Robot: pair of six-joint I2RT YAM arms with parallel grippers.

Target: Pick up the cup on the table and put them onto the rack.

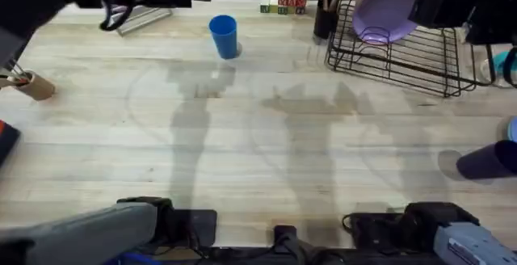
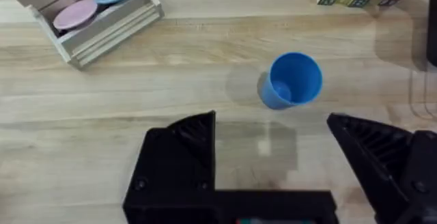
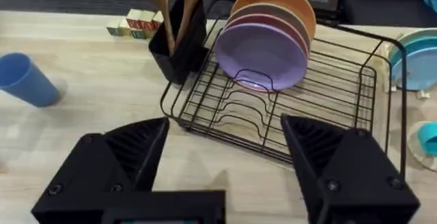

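The blue cup (image 1: 224, 36) stands upright on the light wood table (image 1: 266, 136), at the back and left of centre. In the left wrist view the cup (image 2: 293, 80) lies just beyond my left gripper (image 2: 271, 118), which is open and holds nothing. The black wire rack (image 1: 404, 51) sits at the back right with purple and orange plates (image 1: 386, 6) standing in its slots. My right gripper (image 3: 225, 121) hangs open in front of the rack (image 3: 287, 108), with the cup (image 3: 26, 80) far off to its side.
A black holder of wooden spoons (image 1: 325, 16) stands against the rack's left end. Coloured letter blocks (image 1: 283, 5) lie at the back. A tan cylinder of pens (image 1: 32, 86) lies at the left edge, a dark cup (image 1: 489, 160) at the right. A grey tray with pastel discs (image 2: 95, 12) is nearby.
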